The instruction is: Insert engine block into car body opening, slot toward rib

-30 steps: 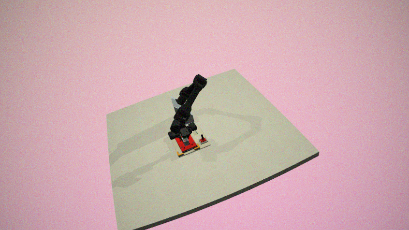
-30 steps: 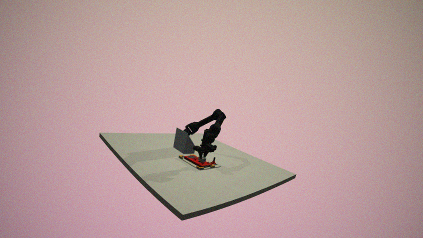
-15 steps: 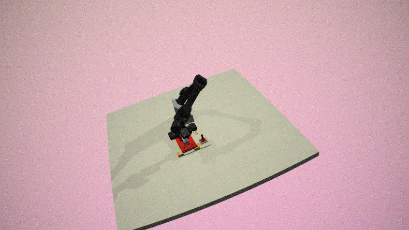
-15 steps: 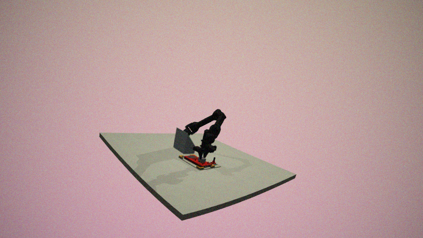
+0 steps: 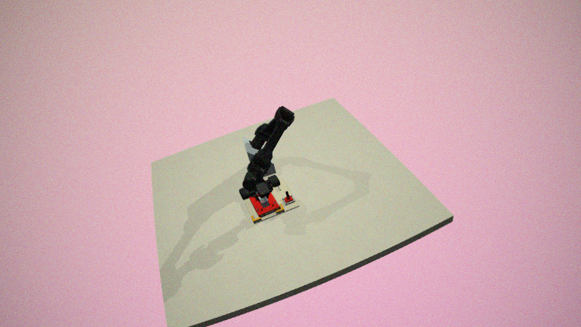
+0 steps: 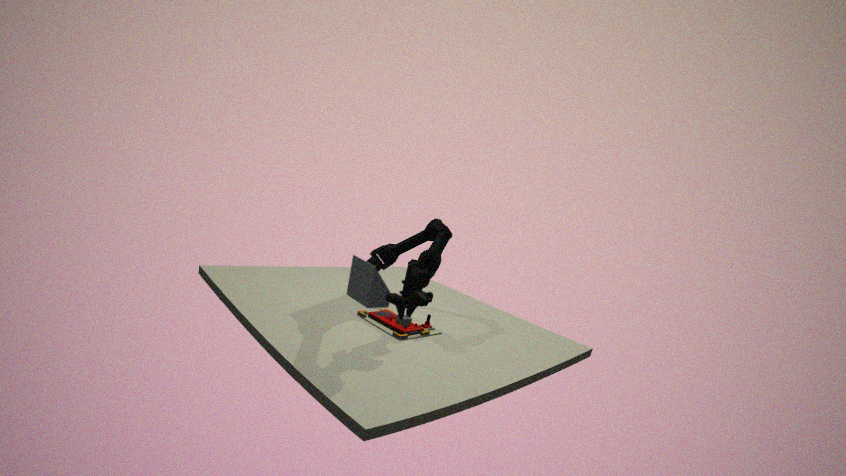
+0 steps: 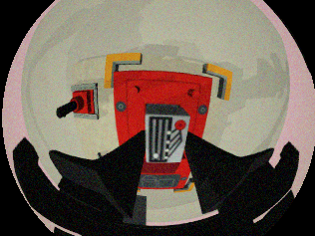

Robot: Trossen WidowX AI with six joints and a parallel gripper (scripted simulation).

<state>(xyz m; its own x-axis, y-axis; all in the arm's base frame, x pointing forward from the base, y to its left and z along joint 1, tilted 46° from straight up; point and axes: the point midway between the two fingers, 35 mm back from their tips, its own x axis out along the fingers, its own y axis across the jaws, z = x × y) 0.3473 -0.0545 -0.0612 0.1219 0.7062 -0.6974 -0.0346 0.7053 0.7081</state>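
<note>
- So the engine block [image 7: 165, 137] is grey, ribbed, with a red dot, clamped in the end effector [image 7: 164, 158].
- Red car body [image 7: 161, 102] underneath; wide open surface [image 5: 345, 195] all around.

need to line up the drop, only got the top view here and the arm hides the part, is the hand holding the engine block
Observer: Yes. In the wrist view the hand is shut on the grey engine block, its ribbed face toward the camera.
Operator: is it over the car body
Observer: The wrist view shows the block in front of the red car body, between the two orange corner brackets.
Operator: is it pushed down yet
Observer: The exterior view shows the block low at the car body, but it is too small to tell whether it is seated.
</note>
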